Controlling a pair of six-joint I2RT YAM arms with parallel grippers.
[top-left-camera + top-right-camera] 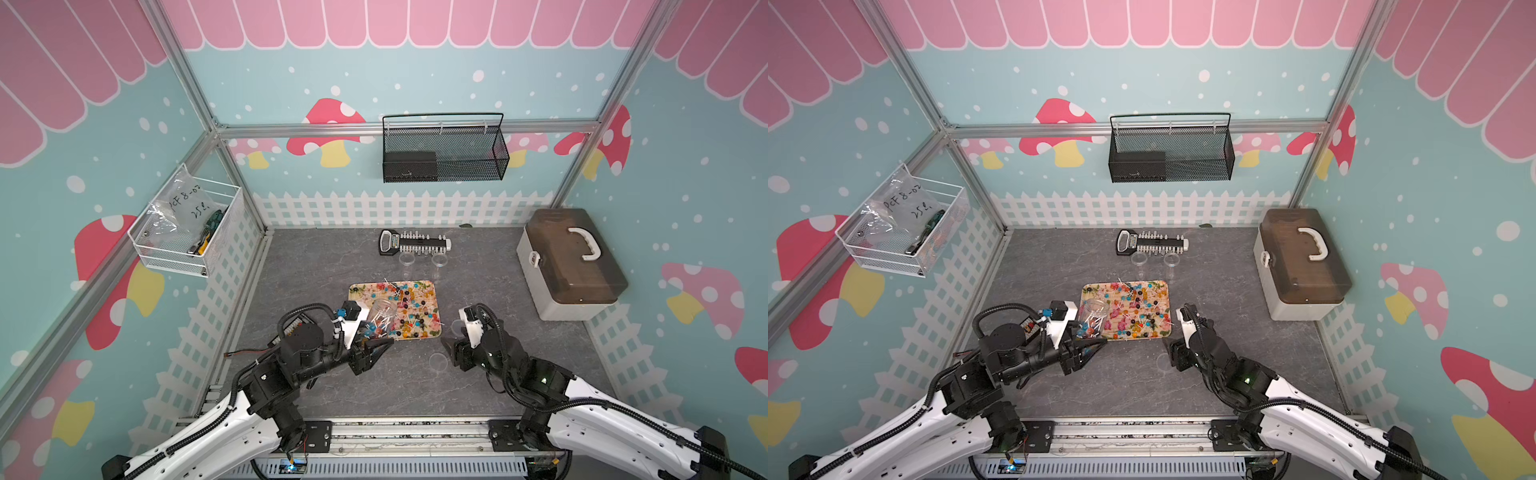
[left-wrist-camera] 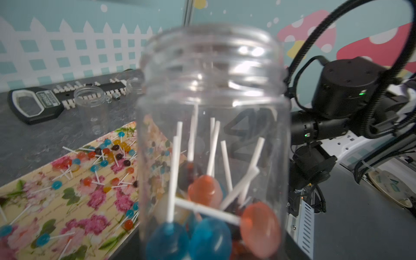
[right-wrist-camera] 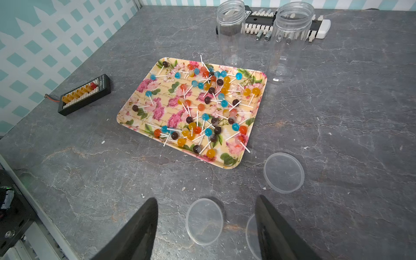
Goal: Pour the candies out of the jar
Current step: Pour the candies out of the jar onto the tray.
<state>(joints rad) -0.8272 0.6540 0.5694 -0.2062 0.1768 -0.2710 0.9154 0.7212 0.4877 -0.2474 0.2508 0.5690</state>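
Above the tray's (image 1: 356, 292) left edge, the left gripper (image 1: 376, 340) holds the jar (image 1: 381, 312).

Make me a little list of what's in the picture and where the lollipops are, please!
left pincer: shut on the jar, over a near corner of the tray
jar contents: some candies inside, lid off, mouth up
tray contents: many loose candies
right pincer: open, empty, over the lids
lids: three, clear, flat on the table
empty jars: two, standing behind the tray
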